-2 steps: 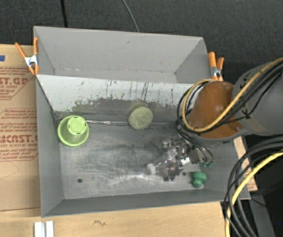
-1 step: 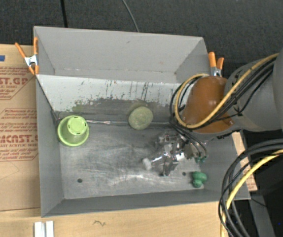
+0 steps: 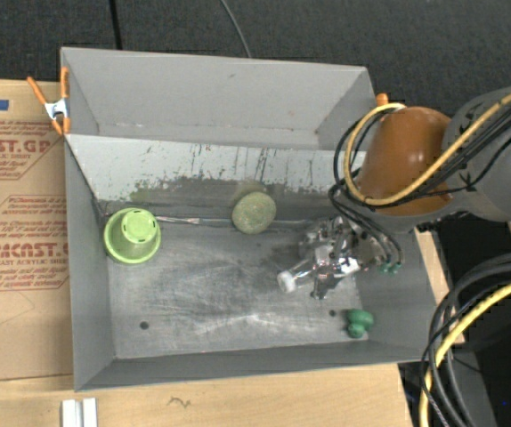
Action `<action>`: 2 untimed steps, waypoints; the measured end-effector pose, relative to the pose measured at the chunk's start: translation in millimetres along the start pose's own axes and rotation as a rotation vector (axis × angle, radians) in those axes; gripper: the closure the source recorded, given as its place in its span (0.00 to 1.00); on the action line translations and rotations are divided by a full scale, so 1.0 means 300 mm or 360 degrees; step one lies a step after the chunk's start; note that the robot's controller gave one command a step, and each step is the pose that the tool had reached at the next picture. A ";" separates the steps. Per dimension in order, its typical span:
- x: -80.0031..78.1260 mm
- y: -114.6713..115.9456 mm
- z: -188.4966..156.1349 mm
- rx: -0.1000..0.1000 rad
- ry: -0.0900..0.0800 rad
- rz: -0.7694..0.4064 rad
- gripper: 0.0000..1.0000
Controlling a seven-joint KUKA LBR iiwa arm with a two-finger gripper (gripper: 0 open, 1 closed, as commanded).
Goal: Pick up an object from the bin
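Observation:
My gripper [image 3: 320,278] hangs low over the right half of the bin floor, its metal fingers pointing down and to the left. Nothing shows between them. A small dark green lump [image 3: 357,323] lies on the floor just below and to the right of the gripper, near the bin's front right corner. A dull olive ball [image 3: 254,212] rests by the back wall, up and to the left of the gripper.
A light green cup [image 3: 132,235] stands upright against the left wall, its mouth facing the camera. The arm with its orange cover and yellow cables hangs over the bin's right rim.

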State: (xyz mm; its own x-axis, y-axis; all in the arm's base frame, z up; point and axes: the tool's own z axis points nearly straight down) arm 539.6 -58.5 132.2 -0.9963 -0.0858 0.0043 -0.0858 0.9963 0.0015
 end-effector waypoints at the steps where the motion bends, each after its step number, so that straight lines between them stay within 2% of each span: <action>1: -0.088 -0.062 -0.010 0.0007 -0.0029 0.0012 1.00; 2: -0.026 -0.002 -0.103 -0.0003 0.0008 0.0050 1.00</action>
State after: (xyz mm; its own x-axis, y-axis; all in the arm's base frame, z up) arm 547.4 -58.4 163.0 -0.9985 -0.0547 0.0095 -0.0546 0.9985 0.0032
